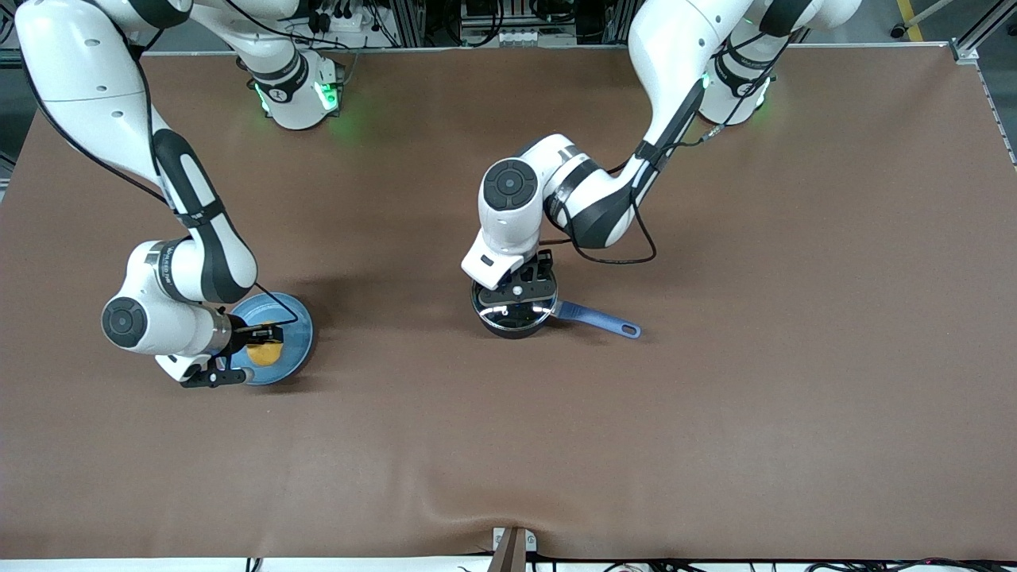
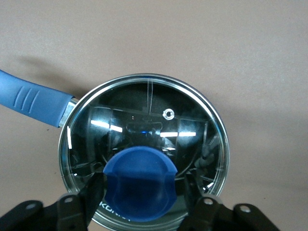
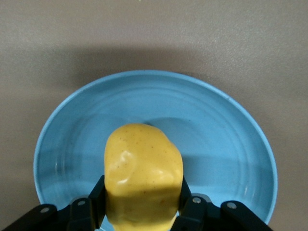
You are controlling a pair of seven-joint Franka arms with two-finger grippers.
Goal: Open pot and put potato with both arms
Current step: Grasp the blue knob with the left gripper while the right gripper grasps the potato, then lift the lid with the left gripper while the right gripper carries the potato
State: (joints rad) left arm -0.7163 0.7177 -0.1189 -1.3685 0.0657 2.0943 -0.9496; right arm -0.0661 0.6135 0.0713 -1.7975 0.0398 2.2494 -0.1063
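- While the brown table (image 1: pixel 715 413) fills most of the front view, the pot (image 1: pixel 513 319) sits just left of centre, its blue handle (image 1: pixel 597 319) pointing toward lower right.
- The left gripper (image 1: pixel 524 287) is down on the pot; in the left wrist view its fingers (image 2: pixel 94 195) stand on either side of the round blue knob (image 2: pixel 140 184) of the glass lid (image 2: pixel 144 120), close against it — the jaws still open, closing onto the knob.
- The lid is on the pot. Pale letters on the glass below the knob begin "KON"; the rest is hidden.
- The potato (image 1: pixel 265 350) lies on the light-blue plate (image 1: pixel 295 330) at the lower left of the front view, toward the right arm's end of the table.
- The right gripper (image 1: pixel 253 349) is at the plate; in the right wrist view its fingers (image 3: pixel 98 197) press both sides of the yellow potato (image 3: pixel 143 175) — jaws part open, gripping it.
- Small writing on each arm's black wrist band cannot be read.
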